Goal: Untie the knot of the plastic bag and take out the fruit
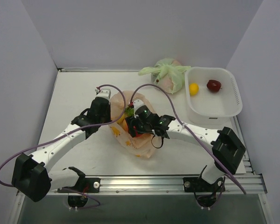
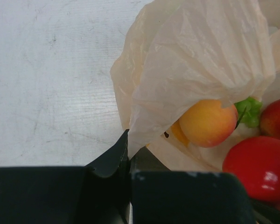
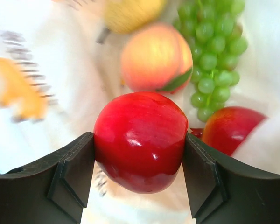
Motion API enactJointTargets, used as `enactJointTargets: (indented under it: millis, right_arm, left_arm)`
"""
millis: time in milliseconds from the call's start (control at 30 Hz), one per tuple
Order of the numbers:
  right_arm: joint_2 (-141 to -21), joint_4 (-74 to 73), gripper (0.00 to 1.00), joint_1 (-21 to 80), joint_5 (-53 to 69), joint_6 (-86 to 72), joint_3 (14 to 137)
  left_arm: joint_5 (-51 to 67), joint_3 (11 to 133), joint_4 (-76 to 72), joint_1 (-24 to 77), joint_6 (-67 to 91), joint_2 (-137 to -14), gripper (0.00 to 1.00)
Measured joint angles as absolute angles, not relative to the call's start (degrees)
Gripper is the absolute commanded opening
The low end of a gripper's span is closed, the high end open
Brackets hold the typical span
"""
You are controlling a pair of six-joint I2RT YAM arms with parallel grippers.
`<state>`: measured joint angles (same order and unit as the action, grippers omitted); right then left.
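Note:
The peach-orange plastic bag [image 1: 139, 145] lies open in the middle of the table; no knot shows on it. My left gripper [image 2: 128, 154] is shut on the bag's film edge [image 2: 196, 56] and holds it up. My right gripper [image 3: 139, 161] is inside the bag, shut on a red round fruit [image 3: 140, 140]. Behind it lie a peach-coloured fruit [image 3: 154, 58], a green grape bunch [image 3: 212, 51], another red fruit [image 3: 228, 128] and a yellow one [image 3: 128, 14]. The left wrist view shows the peach-coloured fruit [image 2: 207, 122] and a red fruit [image 2: 259, 165].
A white tub [image 1: 219, 109] at the back right holds a yellow fruit [image 1: 193, 88] and a dark red fruit [image 1: 213, 85]. A knotted pale green bag [image 1: 168, 74] sits to its left by the back wall. Grey walls close the table in.

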<state>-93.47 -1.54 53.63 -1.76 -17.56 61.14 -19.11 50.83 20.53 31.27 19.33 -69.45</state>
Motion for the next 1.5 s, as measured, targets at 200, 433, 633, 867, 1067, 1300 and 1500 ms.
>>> enactJointTargets:
  millis: [200, 433, 633, 867, 1067, 1300, 1500]
  right_arm:
    - [-82.4, -1.7, 0.15, 53.2, 1.1, -12.4, 61.7]
    - [-73.3, -2.3, 0.17, 41.4, -3.9, -5.4, 65.1]
    - [-72.7, -0.1, 0.18, 21.3, -12.4, -4.7, 65.8]
    - [-83.5, 3.1, 0.46, 3.3, -14.1, -10.2, 68.1]
    - [-94.6, -0.1, 1.0, -1.2, -14.2, -12.5, 74.9]
    - [-94.4, -5.5, 1.0, -2.0, -11.6, -13.7, 77.7]
    - [-84.6, -6.8, 1.0, 5.1, -7.1, -13.9, 73.5]
  left_arm:
    - [-18.9, 50.8, 20.6, 30.9, 19.3, -69.5, 0.0]
    - [-18.9, 50.9, 20.5, 30.8, 19.3, -69.5, 0.0]
    - [-18.7, 50.9, 20.5, 30.2, 19.3, -69.5, 0.0]
    - [-17.9, 50.9, 20.6, 29.6, 19.3, -69.5, 0.0]
    - [-17.0, 50.9, 20.6, 29.0, 19.4, -69.5, 0.0]
    - [-15.7, 50.9, 20.6, 28.3, 19.4, -69.5, 0.0]
    - [-15.2, 50.9, 20.6, 27.9, 19.4, -69.4, 0.0]
